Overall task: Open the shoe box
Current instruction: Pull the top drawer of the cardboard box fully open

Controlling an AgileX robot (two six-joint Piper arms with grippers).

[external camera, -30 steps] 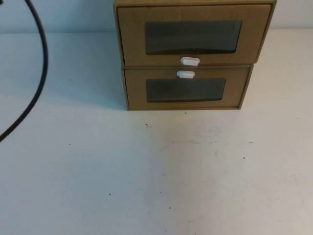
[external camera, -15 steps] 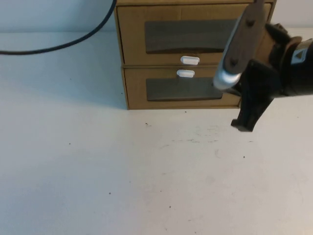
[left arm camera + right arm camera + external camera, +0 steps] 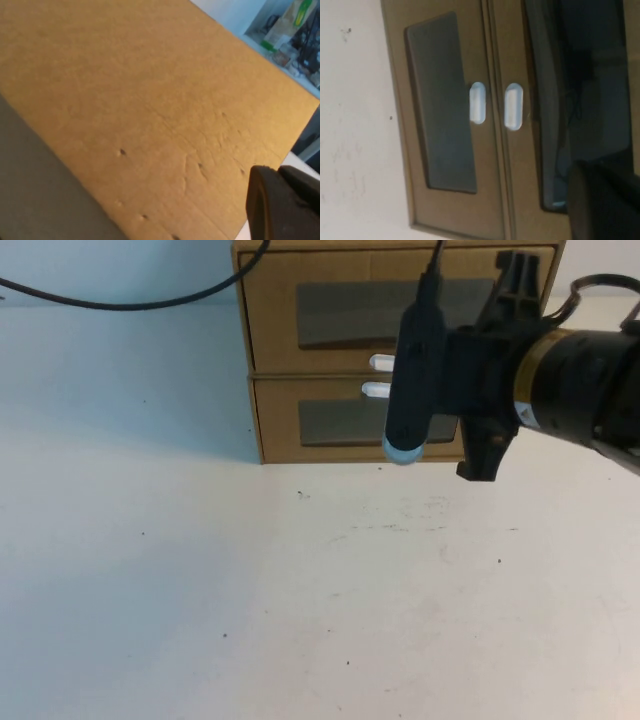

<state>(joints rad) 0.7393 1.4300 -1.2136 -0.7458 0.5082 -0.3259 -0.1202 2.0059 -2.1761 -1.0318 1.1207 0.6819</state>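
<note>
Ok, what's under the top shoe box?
The lower shoe box, closed, its white handle showing. The right gripper, shut, hangs in front and covers part of it. The left gripper is close to cardboard. Contents hidden.

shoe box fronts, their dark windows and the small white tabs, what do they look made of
The shoe boxes: matte brown cardboard, fibrous and dented in the left wrist view. The windows: probably clear plastic film, dark and reflective. The tabs: glossy white, likely plastic. The right gripper, shut, hangs before the fronts; the left gripper sits close to cardboard.
</note>
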